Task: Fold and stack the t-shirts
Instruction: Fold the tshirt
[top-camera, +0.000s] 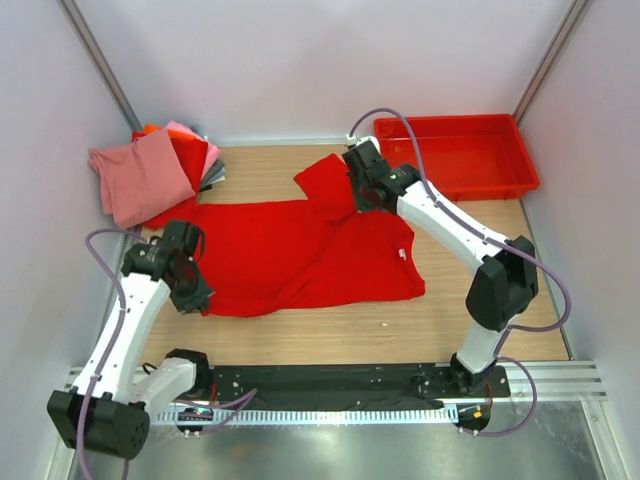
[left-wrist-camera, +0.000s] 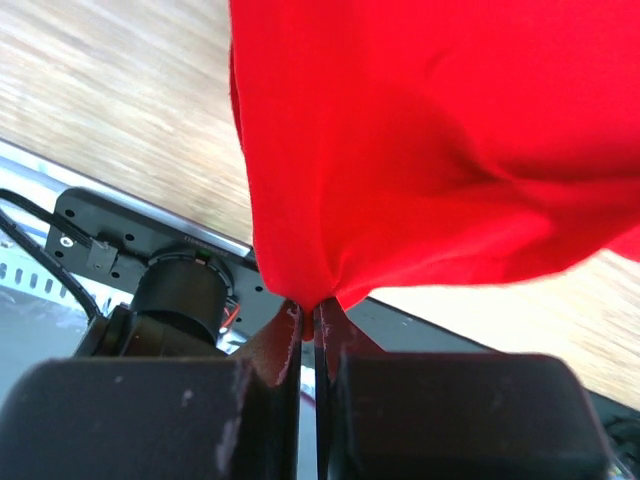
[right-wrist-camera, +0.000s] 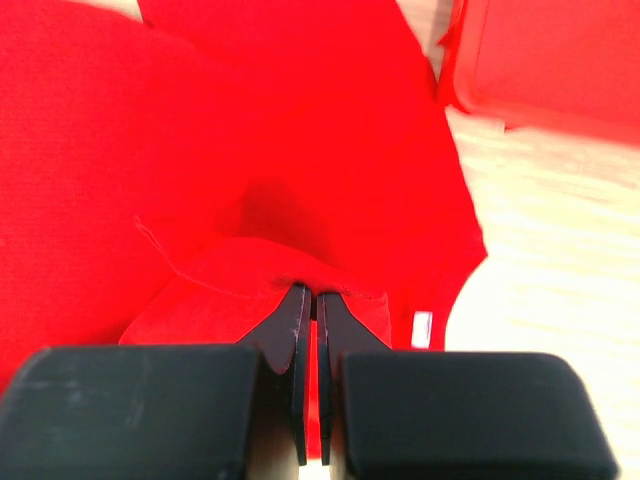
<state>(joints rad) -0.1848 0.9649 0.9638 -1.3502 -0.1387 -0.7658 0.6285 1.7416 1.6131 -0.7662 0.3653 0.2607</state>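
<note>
From above, the red shirt (top-camera: 300, 255) is seen spread unfolded on the table (top-camera: 480, 310), near a pile of folded shirts (top-camera: 150, 170).

At the left wrist, its edge is pinched by the left gripper (left-wrist-camera: 308, 312).

At the right wrist, a raised fold is pinched by the right gripper (right-wrist-camera: 308, 298). Folding and stacking are judged still to be done.

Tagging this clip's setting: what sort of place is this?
Probably a lab robot cell: plain white walls box in a wood-top table, left arm and right arm are bolted to a rail, a red t-shirt between them.
</note>
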